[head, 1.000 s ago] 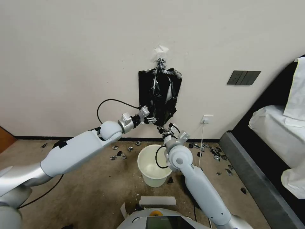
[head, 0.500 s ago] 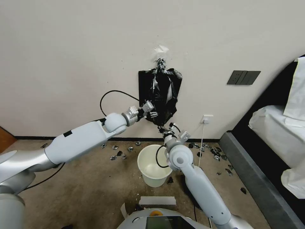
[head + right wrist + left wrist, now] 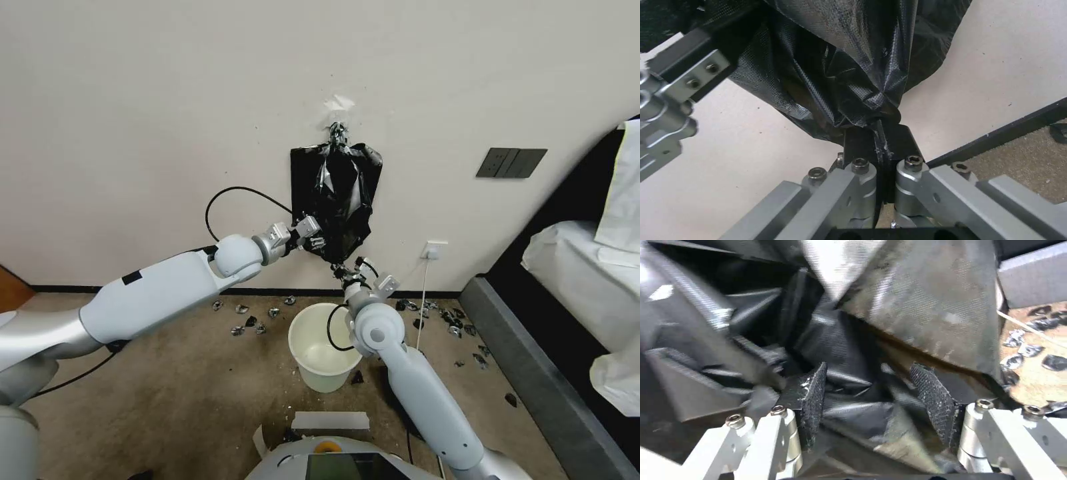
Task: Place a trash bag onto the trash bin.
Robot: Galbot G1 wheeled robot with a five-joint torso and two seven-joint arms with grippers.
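Note:
The trash bag (image 3: 345, 200), crumpled glossy black film, hangs against the wall over the cream-white trash bin (image 3: 322, 350) on the floor. My right gripper (image 3: 339, 270) reaches up from below and is shut on the bag's lowest tip (image 3: 871, 113); in the right wrist view the gripper (image 3: 880, 140) pinches the gathered film. My left gripper (image 3: 319, 241) is at the bag's lower left side. In the left wrist view it (image 3: 871, 400) stands open, its textured pads (image 3: 815, 396) on either side of loose folds of the film (image 3: 849, 373).
A flat black bundle (image 3: 303, 177) hangs behind the bag from a silvery clip (image 3: 337, 132). Black and silvery scraps (image 3: 250, 325) litter the floor by the wall. A wall socket (image 3: 435, 250) with a white cord is at right, beside a grey ledge (image 3: 533, 373) and white-covered furniture (image 3: 580, 267).
My left arm has shifted slightly and turned its gripper at the bag's lower left side. The right gripper has held still on the bag's tip.

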